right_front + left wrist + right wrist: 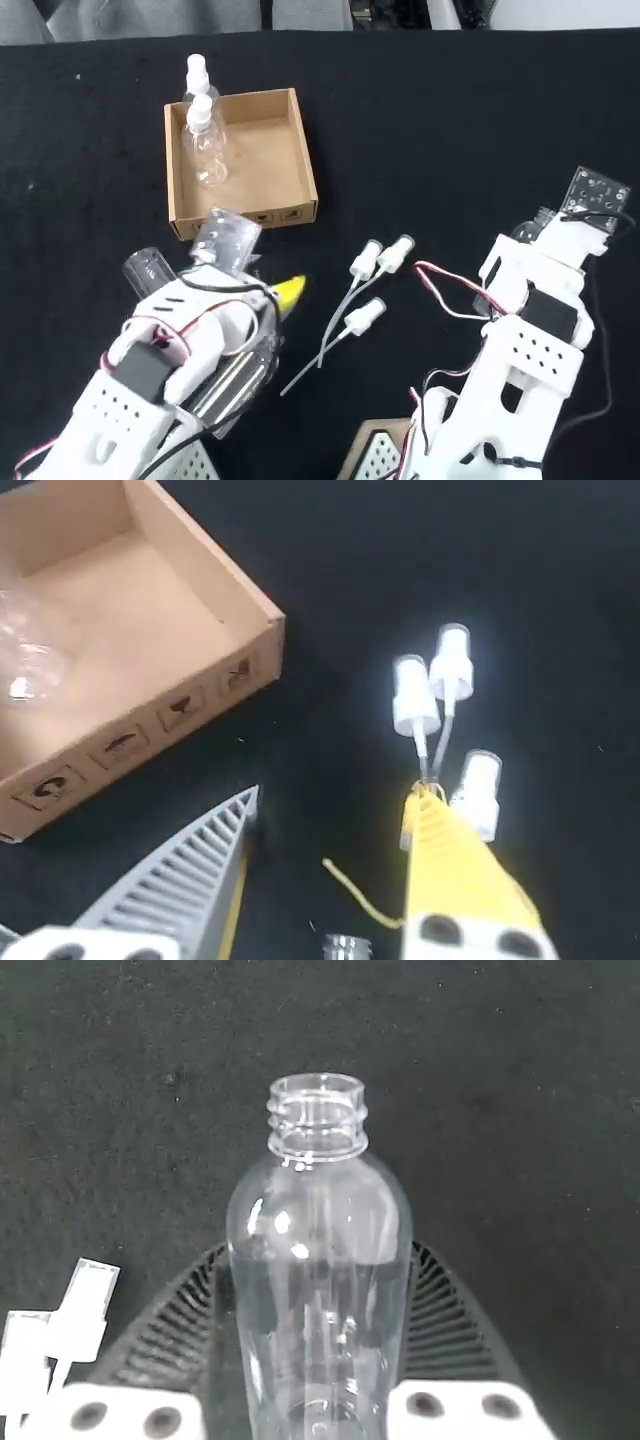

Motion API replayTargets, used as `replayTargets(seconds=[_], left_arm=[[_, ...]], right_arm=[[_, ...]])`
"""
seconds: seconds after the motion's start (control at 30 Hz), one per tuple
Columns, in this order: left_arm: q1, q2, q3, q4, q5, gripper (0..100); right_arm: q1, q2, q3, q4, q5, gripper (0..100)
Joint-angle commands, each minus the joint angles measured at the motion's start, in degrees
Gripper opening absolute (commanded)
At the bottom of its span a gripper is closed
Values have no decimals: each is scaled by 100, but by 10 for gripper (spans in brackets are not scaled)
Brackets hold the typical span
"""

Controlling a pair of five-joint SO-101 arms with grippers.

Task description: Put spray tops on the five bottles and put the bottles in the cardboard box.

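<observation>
uncapped bottle (320, 1290) between right fingers (452, 1312)

We read this as a robotics lab bench. Table (450, 130) covered in black felt-like sheet, under both arms. Left arm (150, 390) and right arm (530, 340) of white printed plastic with perforated shells. Red and white wires (445, 290) hang loose beside right arm. Far beyond left gripper (258, 265), past table edge, we note grey curtain (150, 15) and dark gear (400, 12).
</observation>
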Motion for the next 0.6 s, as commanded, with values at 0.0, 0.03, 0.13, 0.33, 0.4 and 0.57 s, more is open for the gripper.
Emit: replayTargets(seconds=[0.0, 0.03, 0.13, 0.33, 0.4, 0.57], left_arm=[[523, 677, -620, -141, 53, 217], [611, 835, -690, -141, 53, 217], [822, 1319, -963, -132, 53, 215], [1147, 2259, -1560, -132, 79, 213], [1253, 2549, -1719, -132, 88, 213], [1429, 3191, -2141, -132, 88, 213]], right_arm=[[132, -207, -31, -167, -44, 96], [132, -207, -31, -167, -44, 96], [290, -207, -31, -167, -53, 96], [316, -207, -31, -167, -53, 96], [343, -207, -31, -167, -53, 96], [589, -207, -66, -167, -220, 96]])
